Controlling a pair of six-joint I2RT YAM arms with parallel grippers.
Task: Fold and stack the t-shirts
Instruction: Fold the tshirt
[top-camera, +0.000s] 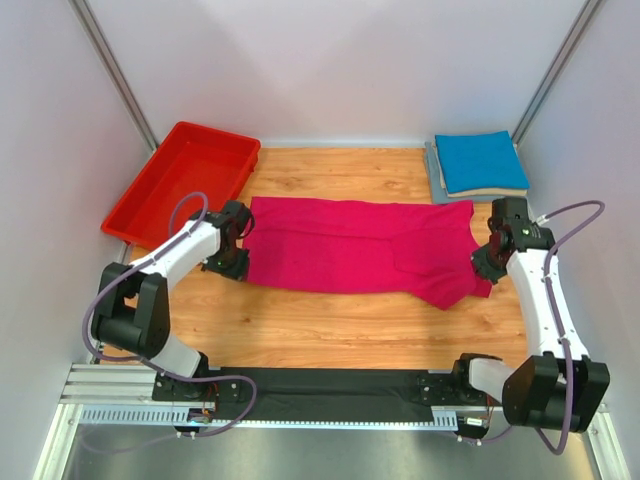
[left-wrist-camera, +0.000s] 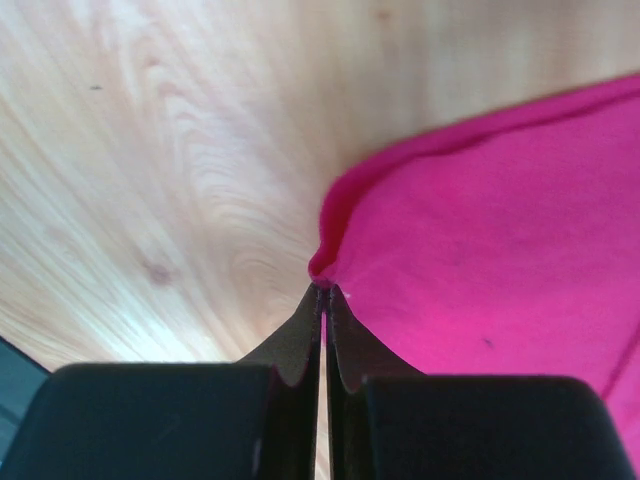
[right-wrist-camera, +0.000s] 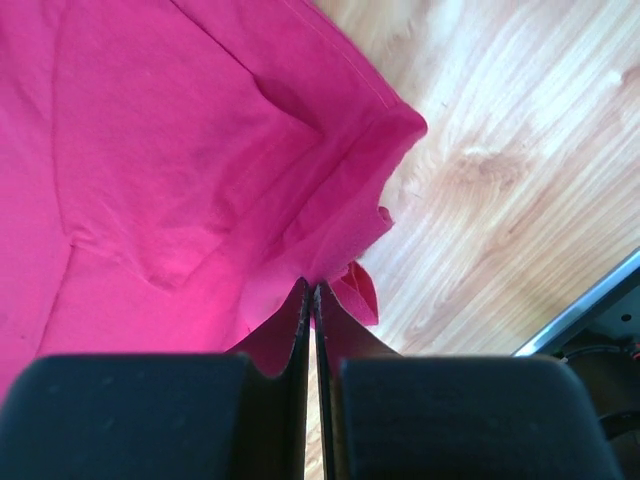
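stack: blue shirt (top-camera: 481, 160) folded flat, upper right of the top view, lying on the grey shirt (top-camera: 433, 168). A pale layer (top-camera: 487, 194) shows between them; can't tell what it is.
done: those two look folded and stacked.
magenta shirt (top-camera: 350, 255): spread across the middle of the table (top-camera: 340, 335), long axis left to right, mostly flat. At its right end a flap is doubled over and the cloth is rumpled. Not a rectangle yet.
left gripper (left-wrist-camera: 322, 292): at the shirt's left edge, centre-left of the top view. Jaws pressed together on the hem, and the cloth puckers right at the tips in the left wrist view.
right gripper (right-wrist-camera: 310, 292): at the shirt's right end, centre-right of the top view. Jaws together on bunched cloth, with a small loose tab just beside the tips.
red bin (top-camera: 128, 214): upper left, near the left gripper but clear of the shirt. Not part of this.
step (my read): both ends pinched, ready to lift or fold the last shirt.
left to do: fold the magenta shirt down to stack size, then put it on the blue one.
progress (estimate): two of three shirts done.
risk: the rumpled right end could fold in crooked.
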